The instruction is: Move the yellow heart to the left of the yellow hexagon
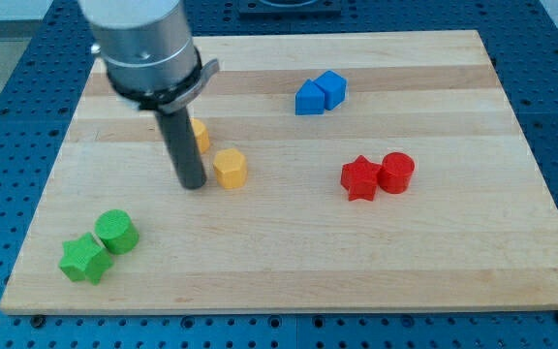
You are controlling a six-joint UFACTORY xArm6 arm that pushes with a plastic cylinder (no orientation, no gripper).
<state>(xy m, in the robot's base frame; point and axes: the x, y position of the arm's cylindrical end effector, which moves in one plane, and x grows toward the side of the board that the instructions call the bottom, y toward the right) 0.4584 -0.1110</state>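
Note:
The yellow hexagon (230, 168) lies left of the board's middle. A second yellow block, the yellow heart (201, 135), shows just up and left of it, mostly hidden behind the rod. My tip (193, 184) rests on the board just left of the yellow hexagon, with a small gap, and just below the yellow heart.
A blue pair of blocks (320, 93) sits near the view's top middle. A red star (360, 178) touches a red cylinder (396, 173) at the right. A green star (84, 259) and a green cylinder (116, 232) sit at the bottom left. The wooden board (289, 262) lies on a blue perforated base.

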